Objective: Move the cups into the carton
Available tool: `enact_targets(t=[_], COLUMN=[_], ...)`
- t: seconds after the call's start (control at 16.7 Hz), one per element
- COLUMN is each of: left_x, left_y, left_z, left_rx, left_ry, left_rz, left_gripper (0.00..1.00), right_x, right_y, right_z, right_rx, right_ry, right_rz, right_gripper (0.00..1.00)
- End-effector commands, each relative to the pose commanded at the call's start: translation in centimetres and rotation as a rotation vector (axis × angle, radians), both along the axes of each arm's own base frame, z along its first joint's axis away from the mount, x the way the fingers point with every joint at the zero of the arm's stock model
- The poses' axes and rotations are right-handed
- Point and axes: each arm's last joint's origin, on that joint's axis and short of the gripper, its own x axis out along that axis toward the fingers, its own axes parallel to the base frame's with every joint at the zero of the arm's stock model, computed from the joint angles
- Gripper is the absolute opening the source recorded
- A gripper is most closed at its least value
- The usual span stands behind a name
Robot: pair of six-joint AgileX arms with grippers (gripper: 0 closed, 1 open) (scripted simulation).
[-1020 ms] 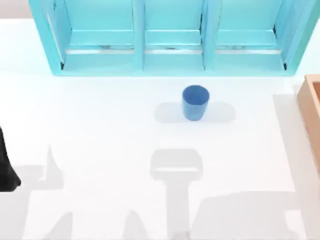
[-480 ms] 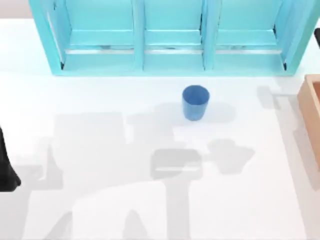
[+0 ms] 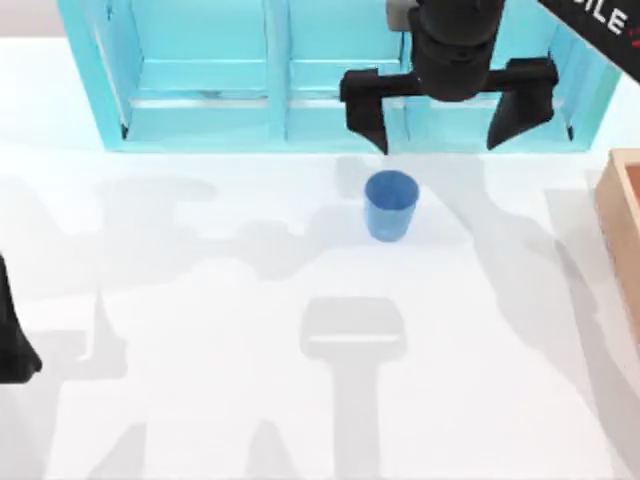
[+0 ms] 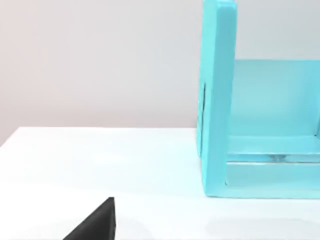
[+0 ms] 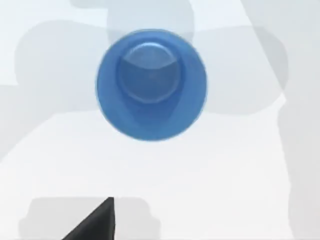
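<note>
A plain blue tapered cup (image 3: 390, 205) stands upright on the white table, in front of the shelf unit's middle. The right wrist view looks straight down into the cup (image 5: 151, 84). My right gripper (image 3: 438, 142) hangs high over the shelf's front edge, just behind the cup and slightly to its right. It is open wide, with nothing between its fingers (image 3: 368, 112). The tan carton (image 3: 625, 225) shows one wall at the table's right edge. My left arm (image 3: 10, 340) is parked at the left edge.
A large light-blue shelf unit (image 3: 340, 70) with three bays spans the back of the table. Its end wall (image 4: 218, 100) appears in the left wrist view. Arm shadows lie across the white tabletop (image 3: 220, 330).
My right arm has come into the top view from the upper right and now hangs open behind the cup. The shadows on the table shifted. The cup has not moved.
</note>
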Motion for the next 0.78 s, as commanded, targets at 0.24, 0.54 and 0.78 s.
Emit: enact_targets(t=[0.24, 0.54, 0.78], left_x=[0.0, 0.0, 0.0], left_y=[0.0, 0.0, 0.0], left_z=[0.0, 0.0, 0.0], left_rx=[0.000, 0.000, 0.000], left_ry=[0.000, 0.000, 0.000], left_rz=[0.000, 0.000, 0.000], left_gripper=[1.00, 1.00, 1.00], right_x=[0.0, 0.0, 0.4], right_y=[4.6, 5.3, 5.2], right_z=[-2.0, -2.3, -3.4], right_rx=[0.038, 0.046, 0.043], right_ry=[-0.047, -0.055, -0.052], right_rz=[-0.024, -0.029, -0.030], right_gripper=[1.00, 1.00, 1.00])
